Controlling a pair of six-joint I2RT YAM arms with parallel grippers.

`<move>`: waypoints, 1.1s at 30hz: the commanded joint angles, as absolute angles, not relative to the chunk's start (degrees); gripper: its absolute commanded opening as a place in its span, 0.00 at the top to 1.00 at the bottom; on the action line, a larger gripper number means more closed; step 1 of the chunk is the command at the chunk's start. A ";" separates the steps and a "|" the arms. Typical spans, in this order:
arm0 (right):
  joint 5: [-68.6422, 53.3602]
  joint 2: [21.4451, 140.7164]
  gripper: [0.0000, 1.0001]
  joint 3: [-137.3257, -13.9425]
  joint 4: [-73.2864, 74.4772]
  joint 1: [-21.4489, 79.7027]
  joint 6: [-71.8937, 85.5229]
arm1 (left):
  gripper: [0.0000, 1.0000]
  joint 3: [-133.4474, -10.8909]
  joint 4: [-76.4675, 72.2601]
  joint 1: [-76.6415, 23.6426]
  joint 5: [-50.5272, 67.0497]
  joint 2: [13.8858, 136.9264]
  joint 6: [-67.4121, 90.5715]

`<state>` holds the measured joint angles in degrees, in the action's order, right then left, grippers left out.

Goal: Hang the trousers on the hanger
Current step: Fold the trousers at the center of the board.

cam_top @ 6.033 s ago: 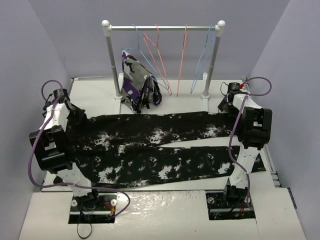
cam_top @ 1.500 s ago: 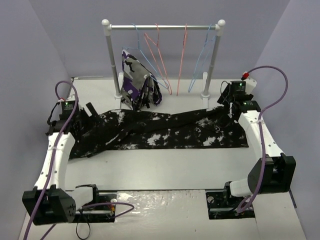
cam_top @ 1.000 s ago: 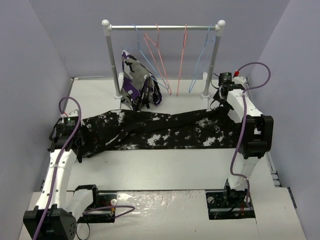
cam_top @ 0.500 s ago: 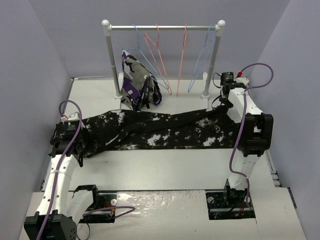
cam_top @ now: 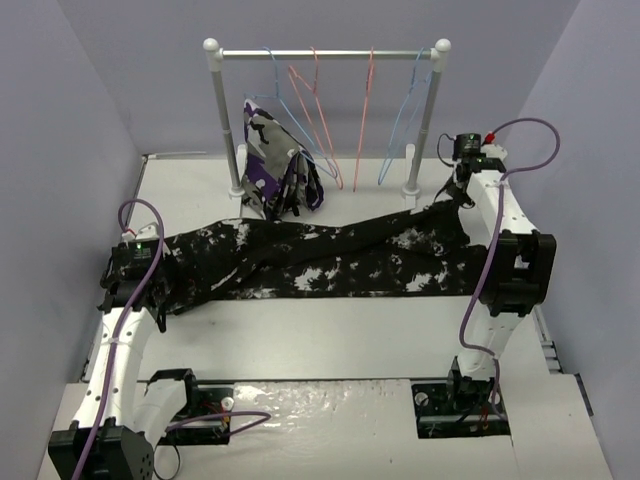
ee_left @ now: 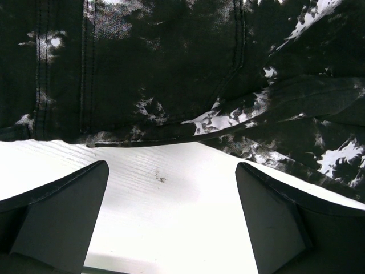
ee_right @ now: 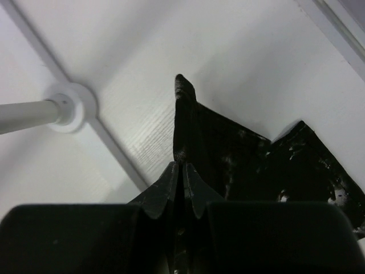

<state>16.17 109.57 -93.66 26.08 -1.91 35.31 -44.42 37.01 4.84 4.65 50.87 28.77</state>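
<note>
Table: white, with a rail rack at the far edge. The trousers lie flat across the middle, left to right. The hanger, light blue, hangs near the rail's right end, well apart from the trousers. Right gripper: jaws pressed together, pinching a corner of the trousers beside the rack's right post base. Left gripper: jaws spread wide, holding nothing, over bare table just beside the trousers' near left edge.

The left gripper is held wide open at nine o'clock; the right gripper is clamped shut at two o'clock, arm extended.
</note>
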 commanded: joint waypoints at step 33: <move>10.52 62.22 0.46 -53.47 13.72 -10.80 34.23 | 0.07 -42.35 43.94 4.99 2.65 55.84 44.02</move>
